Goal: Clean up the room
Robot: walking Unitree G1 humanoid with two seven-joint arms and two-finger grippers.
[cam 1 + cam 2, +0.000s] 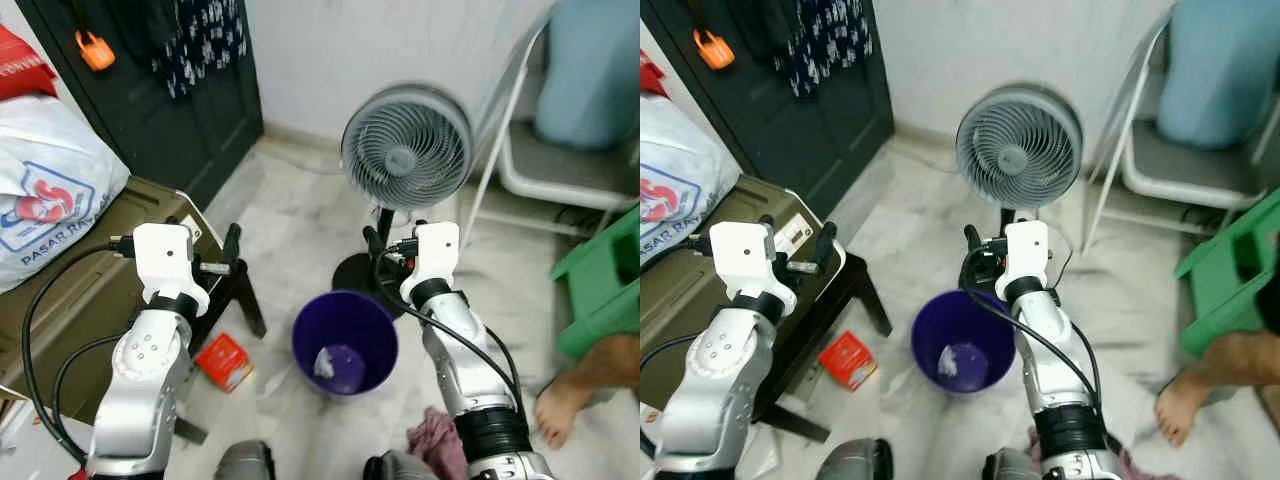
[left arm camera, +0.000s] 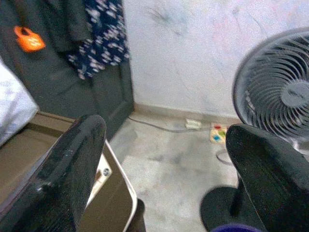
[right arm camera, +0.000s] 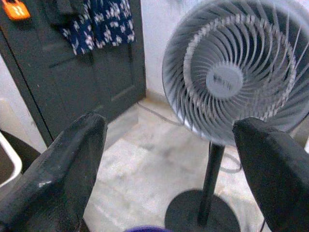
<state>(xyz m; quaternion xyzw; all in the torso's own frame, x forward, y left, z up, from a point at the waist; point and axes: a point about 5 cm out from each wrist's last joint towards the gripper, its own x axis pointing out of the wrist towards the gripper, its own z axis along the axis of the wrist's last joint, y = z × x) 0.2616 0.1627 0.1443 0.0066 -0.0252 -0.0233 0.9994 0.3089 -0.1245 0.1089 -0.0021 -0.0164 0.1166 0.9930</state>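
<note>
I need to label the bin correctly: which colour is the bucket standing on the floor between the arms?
The bucket is dark purple, seen best in the left eye view.

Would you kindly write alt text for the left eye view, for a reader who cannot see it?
A purple bucket with a scrap of white paper inside stands on the pale floor between two raised silver arms, with the left pincer and right pincer open and empty. A grey fan stands behind it; a red box lies left.
</note>
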